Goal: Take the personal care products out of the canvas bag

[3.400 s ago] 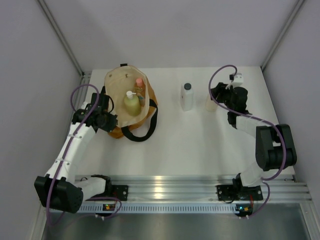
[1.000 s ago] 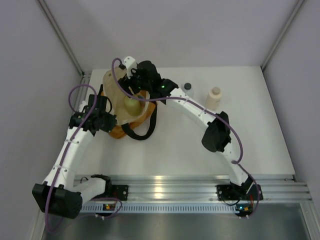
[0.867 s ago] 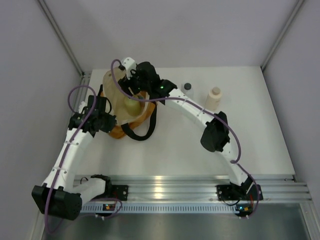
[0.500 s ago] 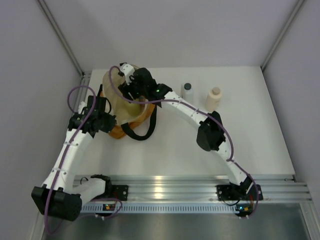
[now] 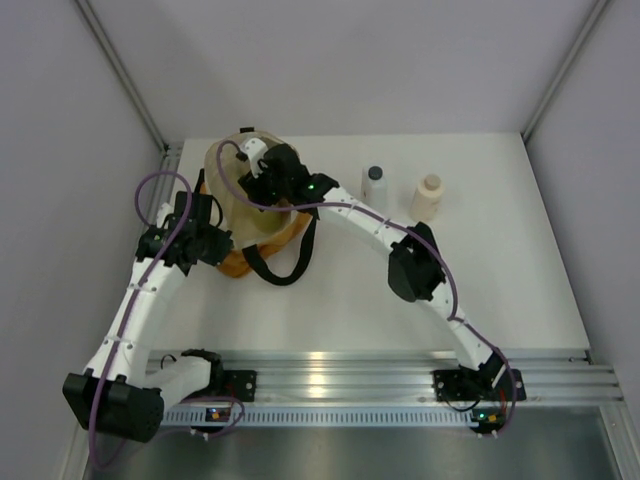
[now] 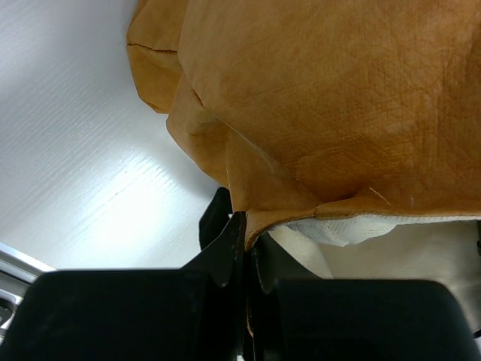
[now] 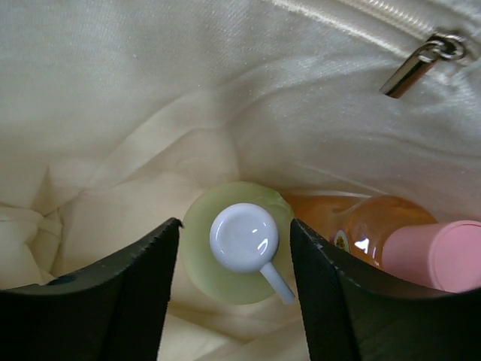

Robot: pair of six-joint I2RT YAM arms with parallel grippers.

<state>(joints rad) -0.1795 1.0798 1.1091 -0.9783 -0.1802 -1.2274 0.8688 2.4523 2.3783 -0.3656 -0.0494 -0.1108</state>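
Right tool (image 7: 235, 227) flanks the pump bottle (image 7: 204, 272) edges inside the canvas bag (image 7: 150, 113), grip unclear.

This is a robot lab cell. A left arm (image 5: 150, 290) and a right arm (image 5: 350, 215), both white, are bolted to an aluminium rail (image 5: 340, 372) at the near edge of a white table (image 5: 350, 310). Plain grey panels (image 5: 340, 60) in aluminium struts (image 5: 118, 70) wall it in. Purple cables (image 5: 152, 190) loop along the arms, and small status lights (image 5: 213, 413) glow at the bases.
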